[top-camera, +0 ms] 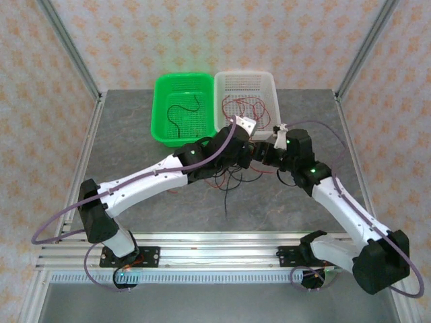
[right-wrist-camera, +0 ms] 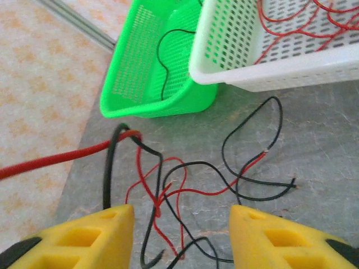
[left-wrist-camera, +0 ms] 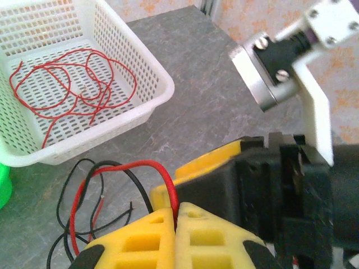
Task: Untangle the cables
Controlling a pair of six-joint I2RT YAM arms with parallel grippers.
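My left gripper (left-wrist-camera: 175, 216) is shut on a red cable (left-wrist-camera: 134, 164) that arches up out of its yellow fingertips (left-wrist-camera: 146, 235). A loose tangle of red and black cables (right-wrist-camera: 168, 188) lies on the grey table, seen in the top view as a tangle (top-camera: 227, 178) under both wrists. My right gripper (right-wrist-camera: 182, 224) hangs open well above this tangle, and nothing is pinched between its fingers (right-wrist-camera: 95, 235). A black cable (right-wrist-camera: 108, 168) rises beside its left finger. The two grippers stand close together near the white basket.
A green basket (top-camera: 161, 128) at the back holds one black cable (top-camera: 176, 111). Beside it on the right, a white basket (top-camera: 268, 81) holds several red cables (top-camera: 244, 106). Bare table (top-camera: 135, 148) lies left and right of the arms.
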